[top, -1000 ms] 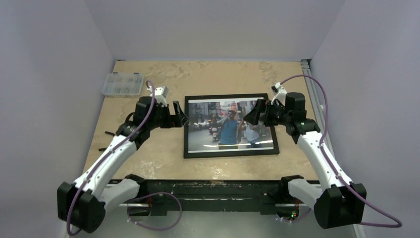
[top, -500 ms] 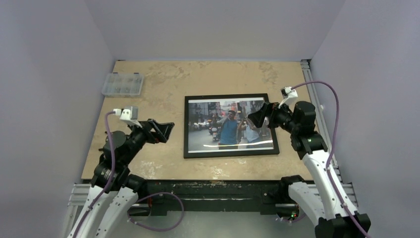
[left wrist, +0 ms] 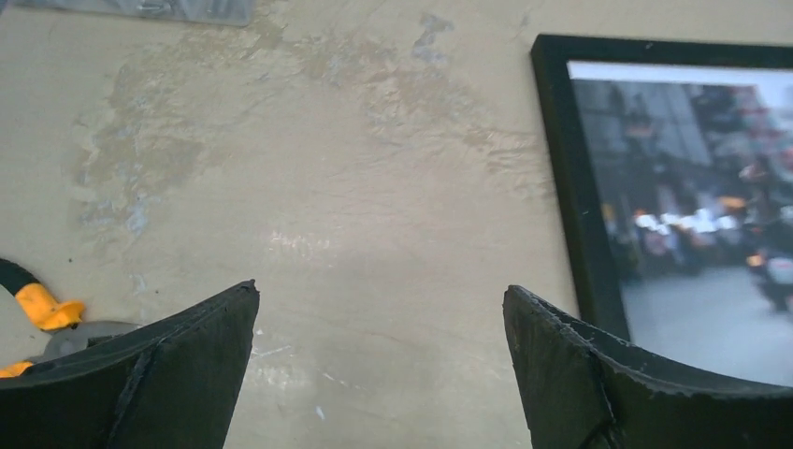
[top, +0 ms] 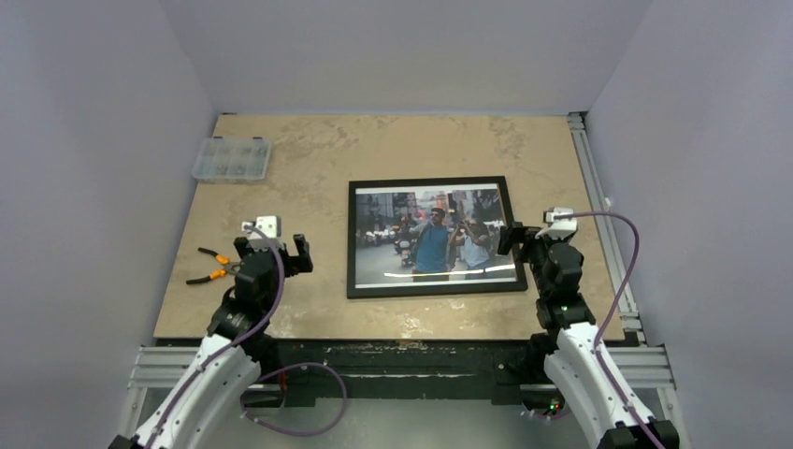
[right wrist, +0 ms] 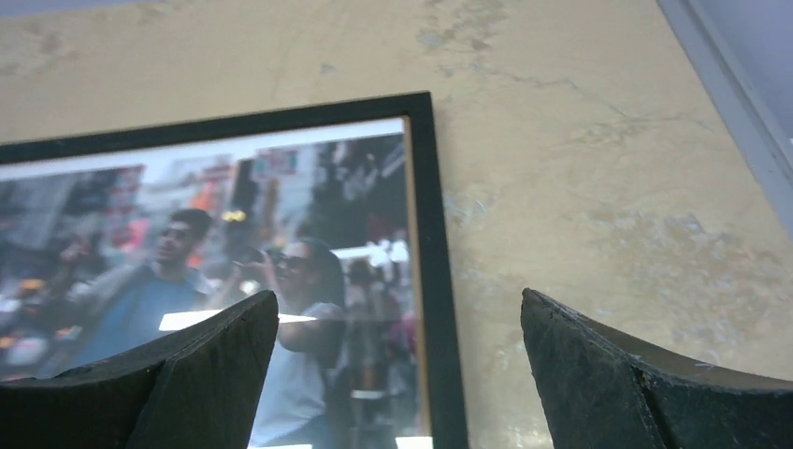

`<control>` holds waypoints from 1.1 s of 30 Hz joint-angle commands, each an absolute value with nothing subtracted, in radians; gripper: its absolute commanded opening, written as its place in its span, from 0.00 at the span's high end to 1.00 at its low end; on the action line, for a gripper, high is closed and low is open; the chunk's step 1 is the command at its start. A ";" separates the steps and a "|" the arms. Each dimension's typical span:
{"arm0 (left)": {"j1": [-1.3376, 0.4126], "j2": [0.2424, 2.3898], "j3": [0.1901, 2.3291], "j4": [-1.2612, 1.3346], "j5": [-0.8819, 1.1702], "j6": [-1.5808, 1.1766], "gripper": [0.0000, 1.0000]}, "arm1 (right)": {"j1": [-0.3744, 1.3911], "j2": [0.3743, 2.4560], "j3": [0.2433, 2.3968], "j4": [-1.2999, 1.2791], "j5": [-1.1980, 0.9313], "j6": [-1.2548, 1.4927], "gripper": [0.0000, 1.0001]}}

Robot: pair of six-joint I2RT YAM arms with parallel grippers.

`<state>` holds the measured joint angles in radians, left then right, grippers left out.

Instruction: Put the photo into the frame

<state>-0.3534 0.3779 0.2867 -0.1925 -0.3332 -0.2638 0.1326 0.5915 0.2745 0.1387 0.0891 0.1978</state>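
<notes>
The black frame (top: 351, 238) lies flat, face up, in the middle of the table, with the photo (top: 432, 236) of people in a street inside it. The frame's left edge (left wrist: 566, 159) shows in the left wrist view, its right edge (right wrist: 432, 234) and the photo (right wrist: 187, 243) in the right wrist view. My left gripper (top: 279, 251) is open and empty, drawn back left of the frame over bare table (left wrist: 379, 290). My right gripper (top: 514, 238) is open and empty, drawn back at the frame's right edge (right wrist: 399, 299), above it.
A clear plastic compartment box (top: 231, 158) sits at the far left. Orange-handled pliers (top: 213, 266) lie at the left edge beside my left arm, also showing in the left wrist view (left wrist: 37, 313). A metal rail (top: 591, 178) runs along the table's right side.
Both arms have pulled back from the frame toward their bases, the left one moving down and left, the right one down and right. The frame with the photo has not moved.
</notes>
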 commanded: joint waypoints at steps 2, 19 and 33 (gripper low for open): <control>-0.342 0.630 0.263 0.267 -0.417 -0.070 0.00 | 0.133 0.647 0.112 0.637 0.227 0.009 0.02; -0.040 1.363 0.197 1.180 -0.204 -0.047 0.00 | -0.068 1.471 0.178 1.297 0.008 0.119 0.13; -0.074 1.358 0.306 0.939 -0.303 -0.048 0.00 | -0.008 1.501 0.303 1.104 0.107 0.061 0.01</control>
